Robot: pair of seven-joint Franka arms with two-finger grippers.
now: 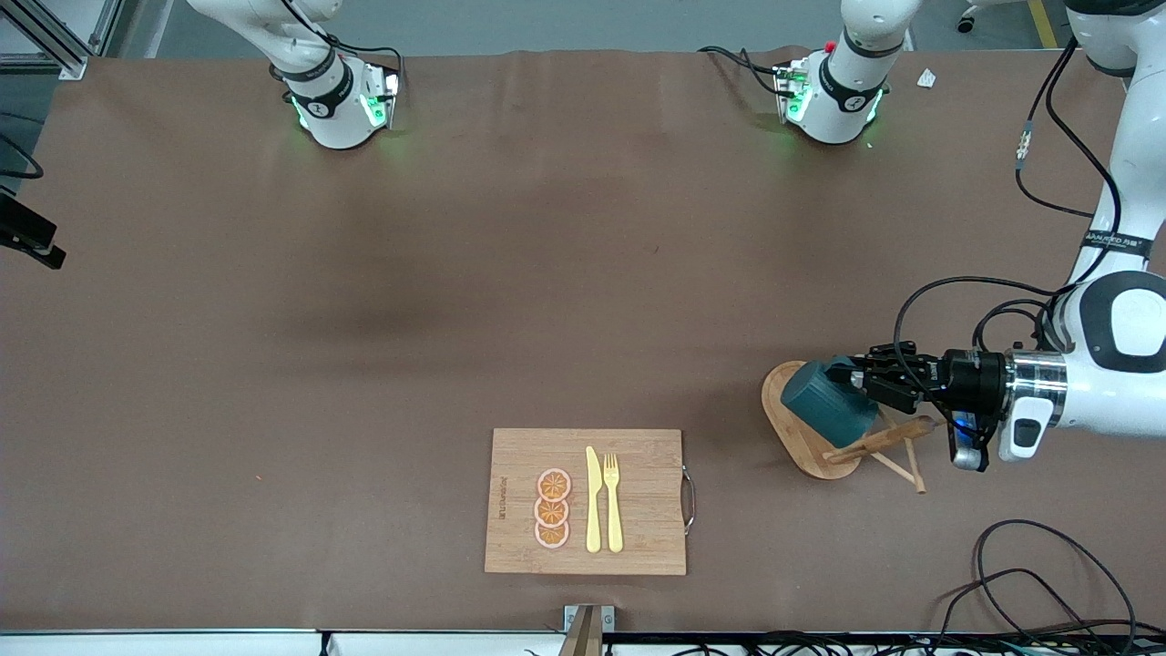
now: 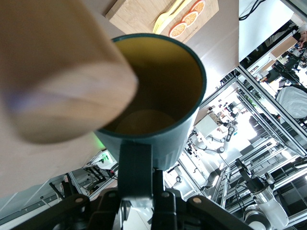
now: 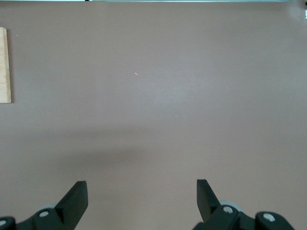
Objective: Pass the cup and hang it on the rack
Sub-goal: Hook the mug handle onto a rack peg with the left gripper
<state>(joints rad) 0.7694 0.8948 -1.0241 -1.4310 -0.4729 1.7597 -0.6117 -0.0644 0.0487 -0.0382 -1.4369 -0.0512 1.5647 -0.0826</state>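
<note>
A brown cloth covers the worktop (image 1: pixel 364 319). A bamboo board (image 1: pixel 585 501) lies near the front camera's edge, carrying three orange slices, a yellow knife and a yellow fork. The rack (image 1: pixel 811 446) stands on its oval base toward the left arm's end. Both arm bases sit along the edge farthest from the camera.
</note>
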